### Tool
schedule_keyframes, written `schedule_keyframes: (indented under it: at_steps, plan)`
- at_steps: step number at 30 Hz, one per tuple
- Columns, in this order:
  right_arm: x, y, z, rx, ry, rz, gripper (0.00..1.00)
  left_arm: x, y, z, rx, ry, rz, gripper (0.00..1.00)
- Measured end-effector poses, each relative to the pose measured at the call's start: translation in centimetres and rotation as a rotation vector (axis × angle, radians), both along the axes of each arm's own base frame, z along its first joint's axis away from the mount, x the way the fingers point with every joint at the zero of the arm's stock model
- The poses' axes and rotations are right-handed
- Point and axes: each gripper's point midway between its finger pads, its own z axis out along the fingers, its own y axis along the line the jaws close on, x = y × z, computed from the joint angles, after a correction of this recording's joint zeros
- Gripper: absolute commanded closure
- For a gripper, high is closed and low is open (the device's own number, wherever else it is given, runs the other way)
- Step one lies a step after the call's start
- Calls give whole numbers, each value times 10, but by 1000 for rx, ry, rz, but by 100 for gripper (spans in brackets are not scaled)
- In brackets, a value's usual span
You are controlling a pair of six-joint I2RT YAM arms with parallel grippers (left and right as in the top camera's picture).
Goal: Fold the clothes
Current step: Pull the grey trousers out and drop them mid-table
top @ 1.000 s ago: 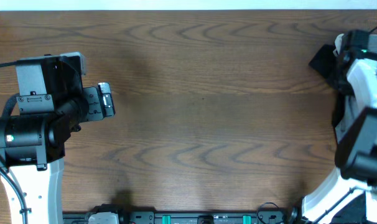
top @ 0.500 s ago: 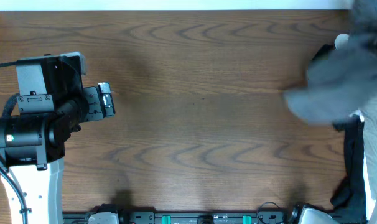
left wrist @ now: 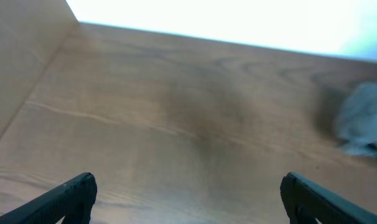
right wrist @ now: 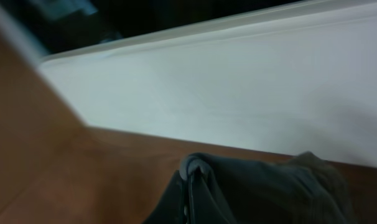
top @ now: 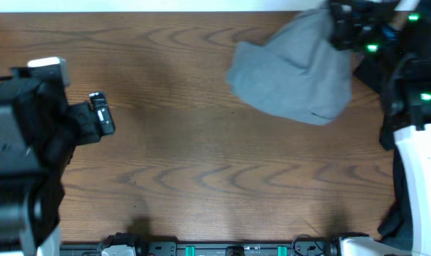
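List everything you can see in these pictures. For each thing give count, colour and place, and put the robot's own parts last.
shorts: one, grey, bunched over the far right of the table
table: one, brown wood grain, fills the overhead view
band: one, white, along the table's far edge
equipment strip: one, black with green marks, along the near edge
left arm: one, black and white, left side, jaws wide open and empty
right arm: one, white and black, right side, jaws shut on the shorts
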Motion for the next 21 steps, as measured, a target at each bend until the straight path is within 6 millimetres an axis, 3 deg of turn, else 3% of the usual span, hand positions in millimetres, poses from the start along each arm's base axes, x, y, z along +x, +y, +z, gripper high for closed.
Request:
schedule_keyframes:
  at_steps: [2,5,9,15,18,21]
  plan:
    - [-3,13,0,-3,0,23,99,-6,0,7,2,-25,2,4]
    - [0,6,-5,-24,11,-30,99,-11,0,7,2,-24,2,4]
    - [9,-28,-15,-85,36,-173,99,-8,1,4,4,-9,5,4]
    - [17,-92,-8,-147,6,-365,99,-7,1,3,6,-3,7,4]
    - [17,-89,7,-137,-49,-332,99,-7,1,3,6,-3,7,4]
    - [16,-63,13,-118,-74,-218,99,-7,1,3,6,-4,7,4]
